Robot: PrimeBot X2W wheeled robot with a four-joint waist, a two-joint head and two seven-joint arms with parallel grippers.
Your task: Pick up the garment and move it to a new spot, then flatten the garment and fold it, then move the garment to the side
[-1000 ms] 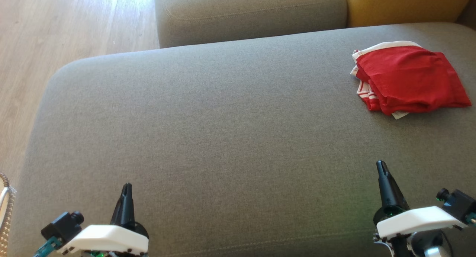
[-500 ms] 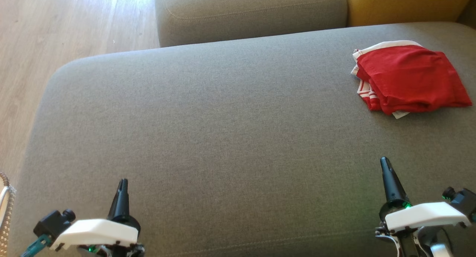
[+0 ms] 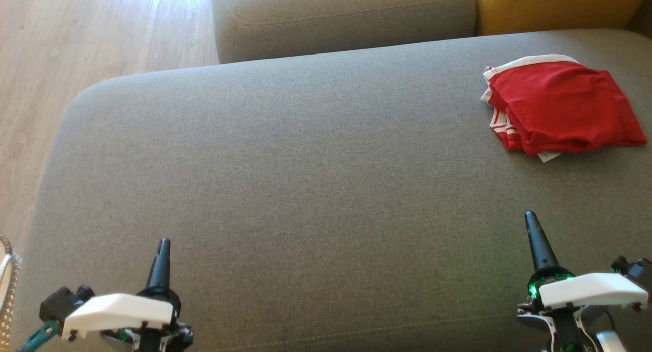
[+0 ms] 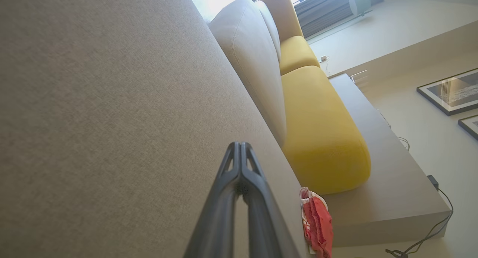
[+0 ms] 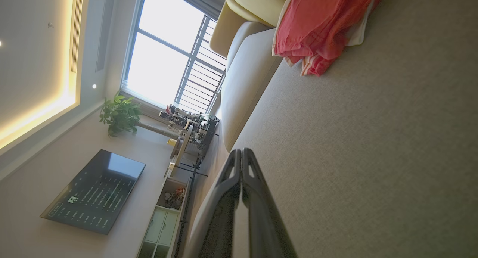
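Head view: grey sofa (image 3: 305, 163), wood floor (image 3: 76, 31); left hand (image 3: 164, 242), right hand (image 3: 530, 217) closed, empty

Ahead of me, seat cushion (image 3: 305, 163): broad open grey run, passable left to right; obstacles: folded red garment (image 3: 560, 107) far right, backrest (image 3: 346, 21) along the rear.

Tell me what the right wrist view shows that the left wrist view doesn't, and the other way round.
Right wrist view, not the left: a wall television, a potted plant and the right gripper, fingers shut together.
Left wrist view, not the right: framed pictures on the wall, a cable by the grey cabinet and the left gripper, also shut.
Both: the red garment lying folded on the grey sofa seat, apart from either gripper, and the yellow cushion behind it.
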